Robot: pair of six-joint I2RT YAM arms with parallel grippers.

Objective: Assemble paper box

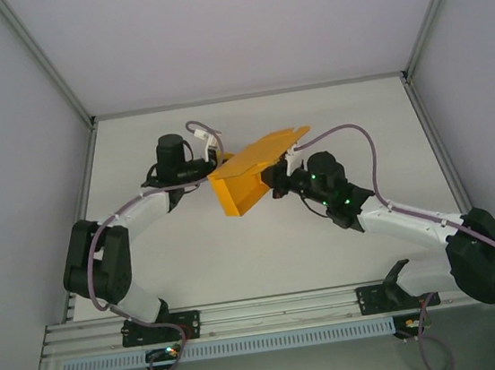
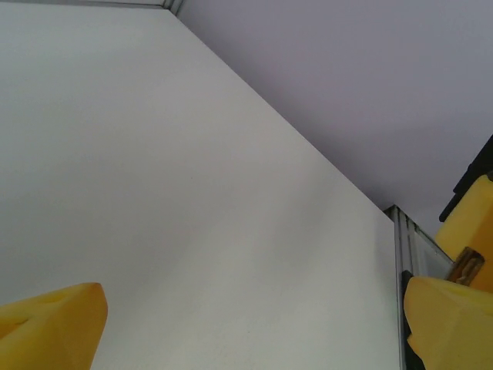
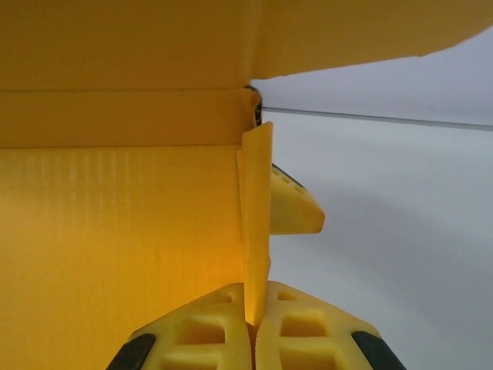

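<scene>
The paper box is a bright yellow sheet, partly folded, held up above the middle of the table. In the right wrist view its wide panel covers the left side, and a thin upright flap runs down between my right gripper's fingers, which are shut on it. From above, the right gripper sits at the box's right edge. My left gripper is at the box's left edge. Its yellow fingers stand wide open with nothing but bare table between them. One left fingertip shows just behind the pinched flap.
White table is walled by pale panels on the left, right and back. A metal rail runs along the near edge where both arm bases are bolted. A purple cable loops over the right arm.
</scene>
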